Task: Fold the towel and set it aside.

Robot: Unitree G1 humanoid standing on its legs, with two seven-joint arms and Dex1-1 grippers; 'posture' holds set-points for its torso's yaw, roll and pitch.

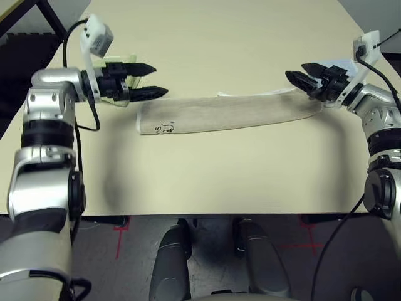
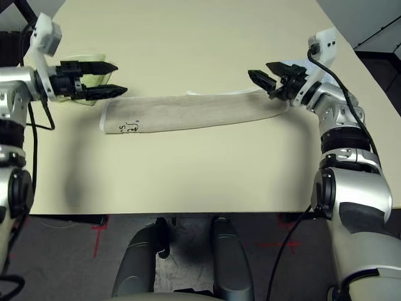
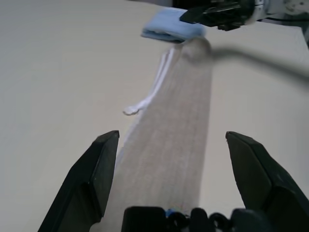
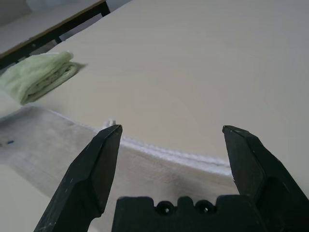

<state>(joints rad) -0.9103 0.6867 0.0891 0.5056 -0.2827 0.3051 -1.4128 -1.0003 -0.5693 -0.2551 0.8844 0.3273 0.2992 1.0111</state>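
Note:
The towel point(image 1: 229, 113) lies as a long narrow beige strip across the middle of the table, folded lengthwise, with white piped edging point(image 3: 159, 82) along its far side and a dark printed mark point(image 1: 164, 128) near its left end. My left gripper point(image 1: 149, 80) hovers open just above and beyond the strip's left end. At the right end, my right gripper point(image 1: 296, 73) hangs open over the towel with nothing between its fingers. The left wrist view looks down the strip point(image 3: 174, 140); the right wrist view shows its edge point(image 4: 159, 159).
A small folded lime-green cloth point(image 4: 36, 76) lies behind my left gripper. A small folded light-blue cloth point(image 3: 169, 26) lies beside my right gripper. The table's front edge point(image 1: 207, 214) runs close to my body, with bare tabletop point(image 1: 213, 169) in front of the towel.

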